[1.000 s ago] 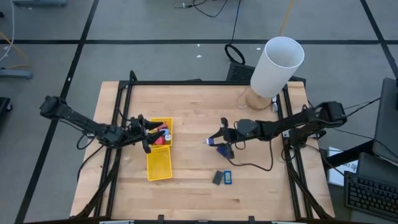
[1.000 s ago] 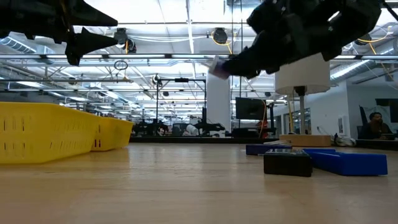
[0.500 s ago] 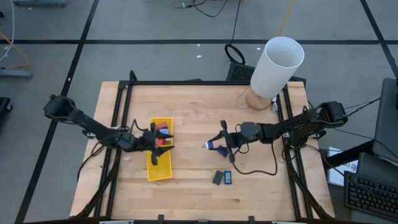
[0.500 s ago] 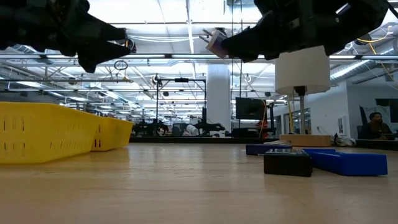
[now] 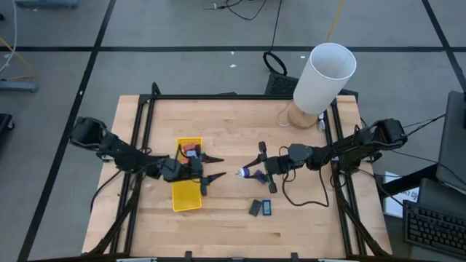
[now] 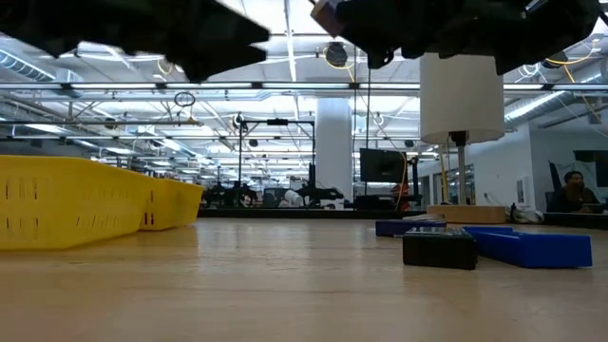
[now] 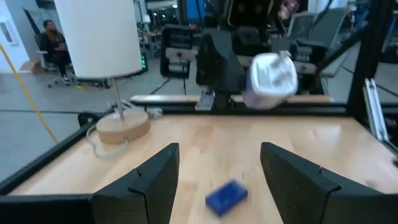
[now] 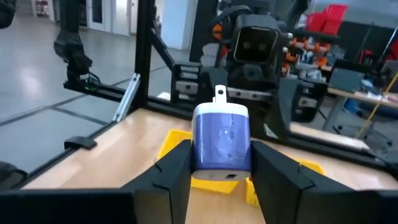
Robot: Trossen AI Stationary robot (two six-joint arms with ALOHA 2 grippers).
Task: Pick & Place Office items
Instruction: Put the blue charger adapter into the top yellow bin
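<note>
My right gripper is over the middle of the table, shut on a pale lilac block with a small prong. My left gripper is open. It hovers just right of the yellow tray and points at the right gripper, a short gap away. In the left wrist view the block shows ahead of my open fingers. A small blue piece lies on the wood below. Red and other small pieces sit in the tray's far compartment. A dark grey rectangle and a blue one lie flat nearer the near edge. My right gripper pinches the pale lilac block by its two opposite sides between its two fingers. The fingers come in level from the table's right, pointing left. The block is lifted clear of the table, its prong end pointing away from the gripper.
A big white cylinder on a round wooden base stands at the far right corner. A black cable trails on the wood under the right arm. Black frame rails run along the table's sides. Bare wood lies near the near edge.
My left gripper has swept from the left of the tray across it toward the table's right, ending close to the right gripper, fingers still open. My right gripper has kept its hold and carried the block a little toward the near edge; in the low view it shows higher.
</note>
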